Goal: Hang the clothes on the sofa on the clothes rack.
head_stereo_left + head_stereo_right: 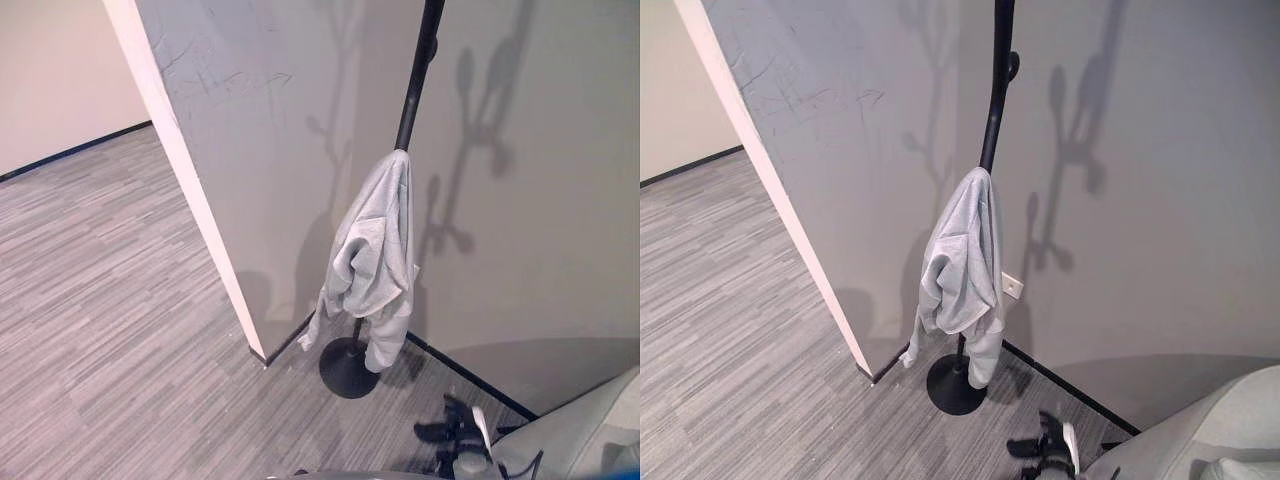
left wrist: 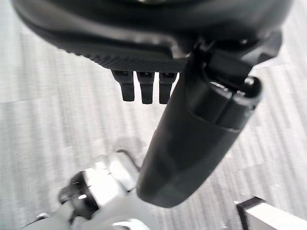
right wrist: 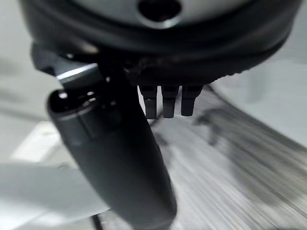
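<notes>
A light grey garment (image 1: 374, 250) hangs from a peg on the black clothes rack (image 1: 418, 70); its sleeves dangle down to the round base (image 1: 345, 367). The rack stands in the corner where two walls meet. My right hand (image 1: 455, 436) is low by the sofa, well below and to the right of the garment, and in the right wrist view this hand (image 3: 144, 52) has straight fingers and holds nothing. My left hand (image 2: 192, 139) hangs over the carpet with straight, empty fingers.
A grey sofa (image 1: 600, 420) fills the lower right corner. A wall edge (image 1: 185, 180) juts out left of the rack. Striped grey carpet (image 1: 110, 320) spreads out to the left. A white wall socket (image 1: 1012, 286) sits behind the rack.
</notes>
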Controlling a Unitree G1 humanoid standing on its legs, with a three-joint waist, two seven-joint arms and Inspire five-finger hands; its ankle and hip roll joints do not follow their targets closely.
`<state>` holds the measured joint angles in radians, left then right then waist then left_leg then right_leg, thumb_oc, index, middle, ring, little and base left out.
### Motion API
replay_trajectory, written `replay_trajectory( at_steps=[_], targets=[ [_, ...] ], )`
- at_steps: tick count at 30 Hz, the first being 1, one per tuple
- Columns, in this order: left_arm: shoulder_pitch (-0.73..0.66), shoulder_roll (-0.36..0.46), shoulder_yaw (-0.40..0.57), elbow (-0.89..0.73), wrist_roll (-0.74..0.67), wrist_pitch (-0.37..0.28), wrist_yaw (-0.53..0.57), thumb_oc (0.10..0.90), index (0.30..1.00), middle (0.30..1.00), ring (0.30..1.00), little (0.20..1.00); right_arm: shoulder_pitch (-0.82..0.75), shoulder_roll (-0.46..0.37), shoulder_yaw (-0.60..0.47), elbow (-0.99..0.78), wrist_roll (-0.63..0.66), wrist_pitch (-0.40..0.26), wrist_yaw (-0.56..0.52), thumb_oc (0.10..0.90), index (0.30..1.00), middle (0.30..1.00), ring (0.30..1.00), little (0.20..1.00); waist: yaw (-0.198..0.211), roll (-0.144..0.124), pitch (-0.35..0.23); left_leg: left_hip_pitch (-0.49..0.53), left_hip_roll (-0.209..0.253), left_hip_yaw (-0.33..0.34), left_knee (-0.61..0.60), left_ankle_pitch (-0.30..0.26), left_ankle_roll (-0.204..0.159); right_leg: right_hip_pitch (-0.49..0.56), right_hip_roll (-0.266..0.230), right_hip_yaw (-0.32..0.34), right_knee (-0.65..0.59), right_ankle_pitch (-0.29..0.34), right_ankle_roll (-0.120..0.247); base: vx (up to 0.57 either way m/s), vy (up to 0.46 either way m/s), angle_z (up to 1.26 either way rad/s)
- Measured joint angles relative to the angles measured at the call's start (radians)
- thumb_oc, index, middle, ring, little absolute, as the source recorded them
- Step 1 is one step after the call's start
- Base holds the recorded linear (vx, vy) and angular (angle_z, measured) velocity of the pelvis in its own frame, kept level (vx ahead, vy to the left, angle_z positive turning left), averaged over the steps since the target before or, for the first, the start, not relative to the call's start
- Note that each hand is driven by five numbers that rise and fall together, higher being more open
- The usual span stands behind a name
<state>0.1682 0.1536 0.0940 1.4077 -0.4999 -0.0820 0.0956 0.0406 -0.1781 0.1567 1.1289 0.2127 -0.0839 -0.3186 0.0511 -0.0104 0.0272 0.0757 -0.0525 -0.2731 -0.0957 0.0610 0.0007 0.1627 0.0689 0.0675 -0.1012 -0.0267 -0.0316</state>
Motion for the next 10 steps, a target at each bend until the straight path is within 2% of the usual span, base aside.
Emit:
replay_trajectory(
  at_steps=[1, 2, 3, 4, 7, 9, 10],
  targets=[
    [-0.002, 0.001, -0.022, -0.001, 0.004, 0.0, -0.004, 0.8, 0.9, 0.9, 0.9, 0.9, -0.012, 0.01, -0.013, 0.062, 0.036, -0.003, 0.014, 0.8, 0.9, 0.9, 0.9, 0.9, 0.0, -0.001, -0.005, -0.001, 0.0, -0.001, 0.0, 0.0, 0.0, 0.0, 0.001, -0.002, 0.0, 0.0, -0.001, 0.03, -0.002, 0.08],
    [-0.006, 0.005, -0.05, 0.004, 0.036, -0.001, -0.021, 0.8, 0.9, 0.9, 0.9, 0.9, -0.033, 0.031, -0.055, 0.174, 0.131, -0.012, 0.044, 0.8, 0.9, 0.9, 0.9, 0.9, 0.001, -0.008, -0.014, -0.002, 0.0, -0.005, 0.0, -0.003, 0.002, 0.001, 0.001, -0.005, 0.0, -0.002, -0.003, 0.02, -0.003, 0.08],
    [-0.013, 0.003, -0.051, 0.004, 0.046, 0.0, -0.032, 0.8, 0.9, 0.9, 0.9, 0.9, -0.028, 0.036, -0.077, 0.219, 0.212, 0.016, 0.062, 0.8, 0.9, 0.9, 0.9, 0.9, 0.0, -0.004, -0.027, -0.003, 0.0, -0.007, 0.0, -0.005, 0.001, 0.001, 0.001, -0.006, 0.0, -0.003, -0.005, 0.03, -0.004, 0.06],
    [-0.02, 0.004, -0.07, 0.007, 0.057, 0.0, -0.036, 0.8, 0.9, 0.9, 0.9, 0.9, -0.038, 0.039, -0.103, 0.282, 0.275, 0.007, 0.089, 0.8, 0.9, 0.9, 0.9, 0.9, -0.001, -0.01, -0.032, -0.005, 0.001, -0.007, 0.0, -0.008, -0.003, -0.001, 0.001, -0.006, 0.0, -0.003, -0.005, 0.0, 0.0, 0.0],
    [-0.049, 0.013, -0.121, 0.003, 0.093, 0.002, -0.039, 0.8, 0.9, 0.9, 0.9, 0.9, -0.018, 0.036, -0.152, 0.362, 0.48, 0.039, 0.137, 0.8, 0.9, 0.9, 0.9, 0.9, -0.007, -0.01, -0.048, -0.001, 0.001, -0.007, 0.0, -0.007, 0.004, 0.003, 0.001, -0.009, 0.0, -0.005, -0.009, 0.0, 0.0, 0.0],
    [-0.058, 0.014, -0.141, 0.003, 0.112, 0.002, -0.039, 0.8, 0.9, 0.9, 0.9, 0.9, -0.016, 0.037, -0.161, 0.382, 0.511, 0.043, 0.142, 0.8, 0.9, 0.9, 0.9, 0.9, -0.006, -0.009, -0.048, -0.002, 0.001, -0.007, 0.0, -0.006, 0.004, 0.002, 0.001, -0.01, 0.0, -0.003, -0.011, 0.0, 0.0, 0.0],
    [-0.068, 0.02, -0.158, -0.001, 0.118, 0.001, -0.044, 0.8, 0.9, 0.9, 0.9, 0.9, -0.013, 0.037, -0.163, 0.389, 0.548, 0.056, 0.145, 0.8, 0.9, 0.9, 0.9, 0.9, -0.018, -0.009, -0.048, -0.001, 0.001, -0.006, 0.0, -0.003, 0.0, 0.002, 0.001, -0.009, 0.0, -0.003, -0.012, 0.0, 0.0, 0.0]
  ],
)
